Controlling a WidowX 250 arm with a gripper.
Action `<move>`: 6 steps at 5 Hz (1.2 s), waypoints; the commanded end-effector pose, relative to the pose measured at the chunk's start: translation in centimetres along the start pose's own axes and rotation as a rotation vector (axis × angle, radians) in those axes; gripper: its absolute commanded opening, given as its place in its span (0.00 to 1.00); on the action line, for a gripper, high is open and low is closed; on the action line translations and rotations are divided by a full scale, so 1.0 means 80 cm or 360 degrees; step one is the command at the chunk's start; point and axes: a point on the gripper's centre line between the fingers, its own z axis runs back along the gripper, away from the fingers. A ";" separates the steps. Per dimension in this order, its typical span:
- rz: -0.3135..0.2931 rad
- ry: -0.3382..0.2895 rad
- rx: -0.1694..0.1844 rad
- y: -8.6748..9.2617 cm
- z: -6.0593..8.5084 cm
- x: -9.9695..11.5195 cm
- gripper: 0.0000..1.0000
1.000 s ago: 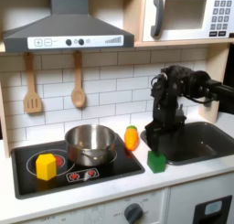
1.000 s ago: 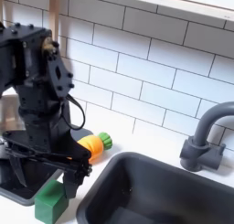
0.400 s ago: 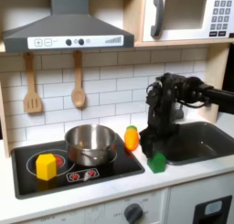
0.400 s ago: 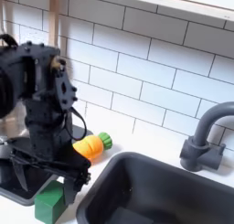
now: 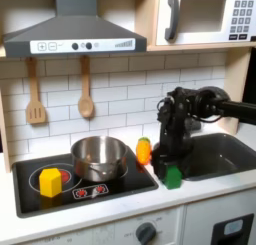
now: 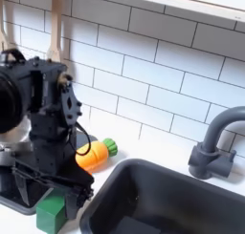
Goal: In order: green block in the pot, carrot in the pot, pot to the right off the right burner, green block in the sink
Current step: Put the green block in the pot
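The green block [image 5: 172, 176] [image 6: 51, 212] sits on the white counter between the stove and the sink [image 5: 216, 155] [image 6: 163, 202]. My gripper [image 5: 169, 165] [image 6: 50, 196] hangs straight over it, open, with a finger [image 6: 81, 194] low on either side of the block. The carrot [image 5: 144, 150] [image 6: 94, 155] lies just behind the gripper, against the stove's edge. In the first exterior view the steel pot [image 5: 100, 157] stands on the stove's right burner, left of the carrot, with nothing showing in it.
A yellow block [image 5: 50, 181] rests on the left burner. The dark faucet [image 6: 214, 142] stands behind the sink. Two wooden utensils [image 5: 85, 93] hang on the tiled wall, under a hood [image 5: 70, 34] and microwave [image 5: 205, 16].
The arm has folded down and the open gripper has dropped lower around the green block. The block, carrot and pot have not moved.
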 end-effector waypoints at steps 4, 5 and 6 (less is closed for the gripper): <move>0.0030 0.0042 -0.0031 0.006 -0.013 -0.008 0.00; 0.0026 0.0024 -0.0057 0.002 0.001 -0.007 0.00; 0.0024 0.0029 -0.0081 -0.001 0.016 -0.003 0.00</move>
